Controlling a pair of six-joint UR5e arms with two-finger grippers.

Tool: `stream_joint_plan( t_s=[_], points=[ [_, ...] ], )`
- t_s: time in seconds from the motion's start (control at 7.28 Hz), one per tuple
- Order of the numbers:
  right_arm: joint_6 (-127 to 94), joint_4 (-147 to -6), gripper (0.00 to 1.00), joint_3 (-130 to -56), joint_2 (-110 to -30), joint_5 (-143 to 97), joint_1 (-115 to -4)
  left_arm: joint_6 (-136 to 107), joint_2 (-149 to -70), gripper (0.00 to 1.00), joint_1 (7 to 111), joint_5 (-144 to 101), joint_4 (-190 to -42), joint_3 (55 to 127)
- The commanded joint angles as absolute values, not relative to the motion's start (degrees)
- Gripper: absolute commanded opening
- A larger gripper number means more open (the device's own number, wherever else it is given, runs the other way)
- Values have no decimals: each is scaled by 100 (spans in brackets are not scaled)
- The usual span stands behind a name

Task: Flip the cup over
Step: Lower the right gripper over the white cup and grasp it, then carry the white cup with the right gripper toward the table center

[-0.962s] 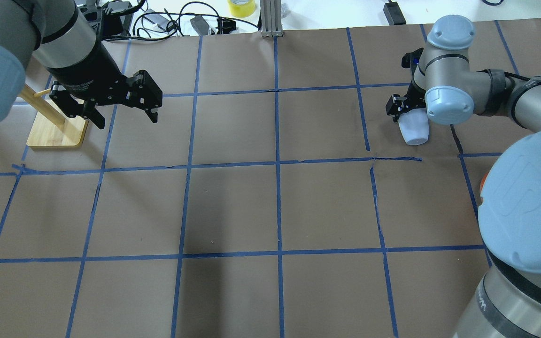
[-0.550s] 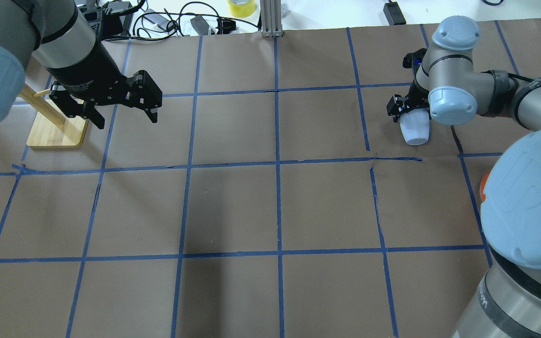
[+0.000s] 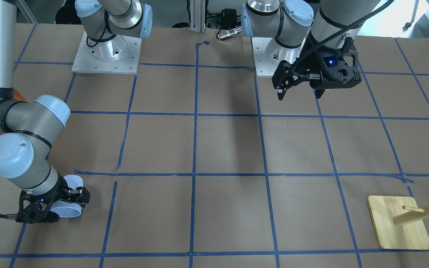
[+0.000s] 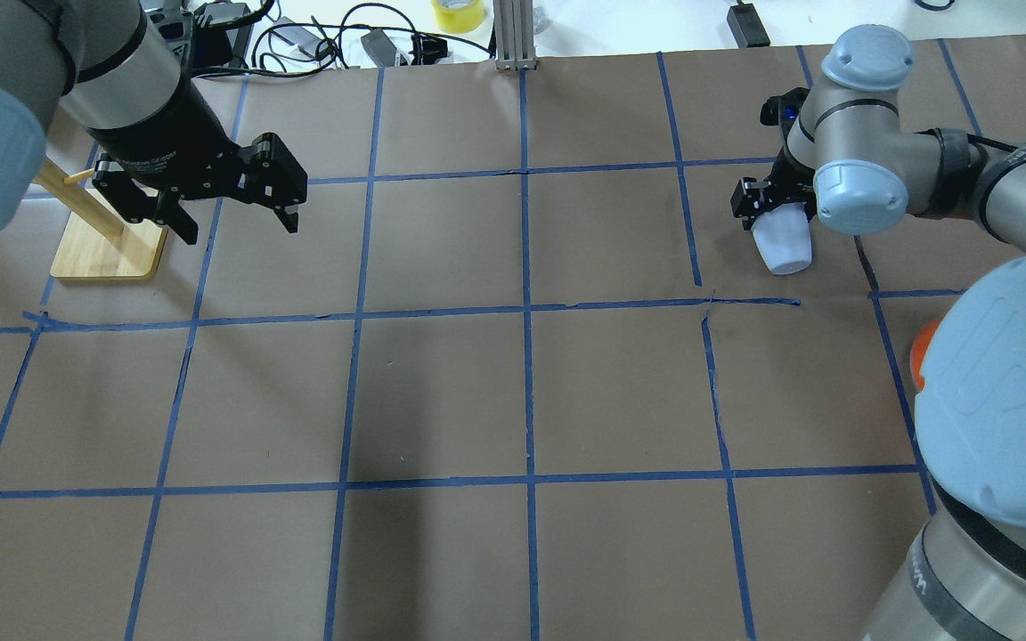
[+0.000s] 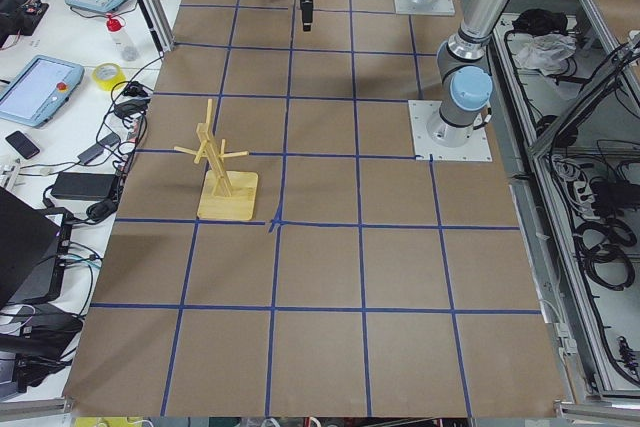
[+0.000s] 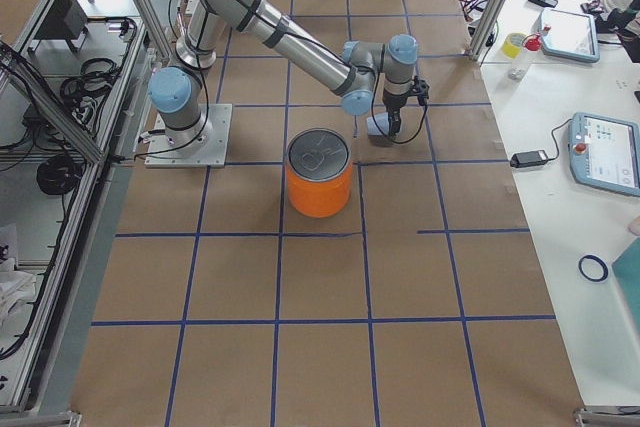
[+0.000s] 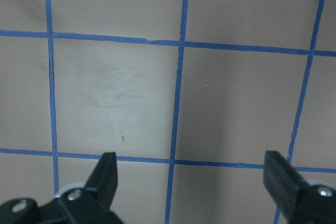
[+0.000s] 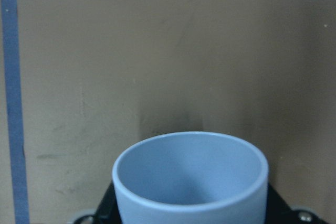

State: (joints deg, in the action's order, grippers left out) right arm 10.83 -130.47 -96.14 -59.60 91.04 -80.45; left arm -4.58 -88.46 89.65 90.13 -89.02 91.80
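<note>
The small pale blue-white cup (image 4: pixel 782 246) is tilted over in my right gripper (image 4: pixel 769 218) at the table's far right. The gripper's fingers are shut on its sides. The front-facing view shows the cup (image 3: pixel 70 210) low over the paper, with the right gripper (image 3: pixel 59 206) around it. The right wrist view looks into its blue inside (image 8: pixel 189 179). I cannot tell whether the cup touches the table. My left gripper (image 4: pixel 240 229) is open and empty, hanging above the table at the far left, as the left wrist view (image 7: pixel 190 162) shows.
A large orange can (image 6: pixel 320 173) with a silver lid stands near the robot's side of the cup, mostly hidden behind my right arm in the overhead view. A wooden peg stand (image 4: pixel 109 247) sits at the far left beside the left gripper. Blue tape lines grid the brown paper.
My right wrist has shifted slightly and the cup has turned a little with it. The left arm has not moved.
</note>
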Motion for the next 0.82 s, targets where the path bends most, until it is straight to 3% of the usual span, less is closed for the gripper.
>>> stream_joint_plan(
  t_s=[0.0,0.69],
  points=[
    [1142,-12614,0,-9598,-6143,9000,-8147,-457,-8842,100,8965,9018,-8903,9176],
    [2073,-12595,0,-9229,-6214,8536,-10367,-405,-8885,100,8877,9395,-8877,9106]
  ],
)
